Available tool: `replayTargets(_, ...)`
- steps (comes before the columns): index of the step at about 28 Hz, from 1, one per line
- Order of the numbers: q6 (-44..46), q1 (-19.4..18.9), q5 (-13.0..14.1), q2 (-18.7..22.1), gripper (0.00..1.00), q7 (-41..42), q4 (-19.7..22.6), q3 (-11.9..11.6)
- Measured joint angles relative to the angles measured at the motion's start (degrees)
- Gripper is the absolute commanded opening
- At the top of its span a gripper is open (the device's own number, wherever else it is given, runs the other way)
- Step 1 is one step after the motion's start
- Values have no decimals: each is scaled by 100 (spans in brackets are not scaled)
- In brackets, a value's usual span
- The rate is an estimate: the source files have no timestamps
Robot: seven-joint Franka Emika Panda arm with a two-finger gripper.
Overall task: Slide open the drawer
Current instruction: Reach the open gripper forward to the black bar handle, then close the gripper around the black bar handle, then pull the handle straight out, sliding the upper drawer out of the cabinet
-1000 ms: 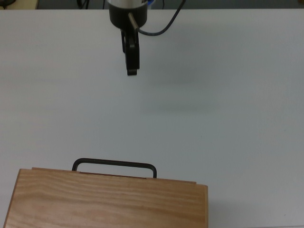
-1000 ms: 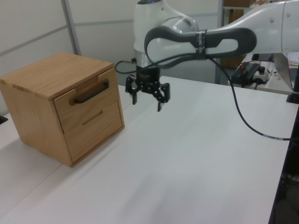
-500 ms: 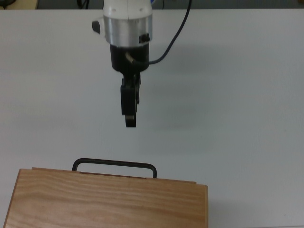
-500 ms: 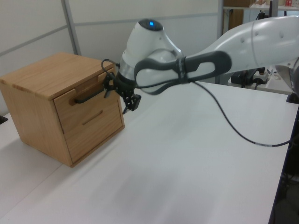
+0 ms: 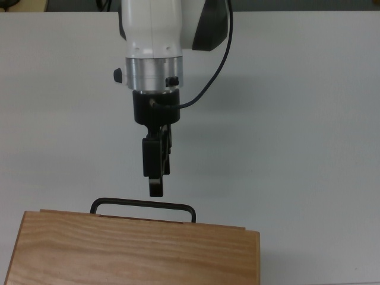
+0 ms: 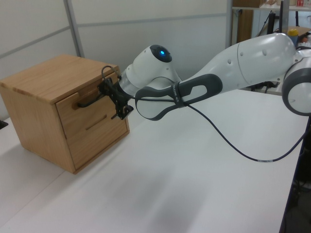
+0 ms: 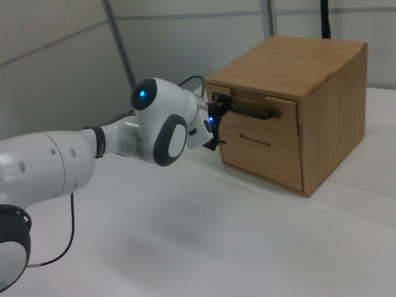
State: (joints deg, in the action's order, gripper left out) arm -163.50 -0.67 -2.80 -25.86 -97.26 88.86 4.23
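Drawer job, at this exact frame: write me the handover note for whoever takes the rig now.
Gripper: open, turned sideways, fingers just short of the black bar handle, one above and one below in the left view.
Drawer: the upper one in the wooden cabinet, front flush with the casing, fully shut.
Done: most of the approach to the handle.
Left: reach the bar, close on it, then pull straight out from the cabinet front.
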Motion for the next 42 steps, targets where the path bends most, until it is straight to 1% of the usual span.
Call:
replayTargets(5, -455, 80, 0, -145, 93, 0, -193, -11)
replayTargets(7, -596, 106, 0, -184, 82, 0, -258, -17)
replayTargets(9, -626, 124, 0, -220, 76, 0, -314, -19)
replayTargets(10, -628, 128, 0, -244, 70, 0, -346, -22)
replayTargets(11, -628, 131, 0, -273, 48, 0, -384, -24)
replayTargets(13, -628, 133, 0, -367, 32, 0, -495, -29)
replayTargets(14, -628, 133, 0, -407, 22, 0, -534, -30)
replayTargets(15, -628, 133, -1, -452, 8, 2, -576, -30)
replayTargets(16, -630, 132, -2, -492, 0, 4, -610, -30)
replayTargets(20, -678, 128, -71, -604, 0, 40, -700, -30)
replayTargets(29, -696, 62, -304, -620, 0, 46, -729, -20)
replayTargets(42, -697, 58, -313, -578, 0, 46, -673, -21)
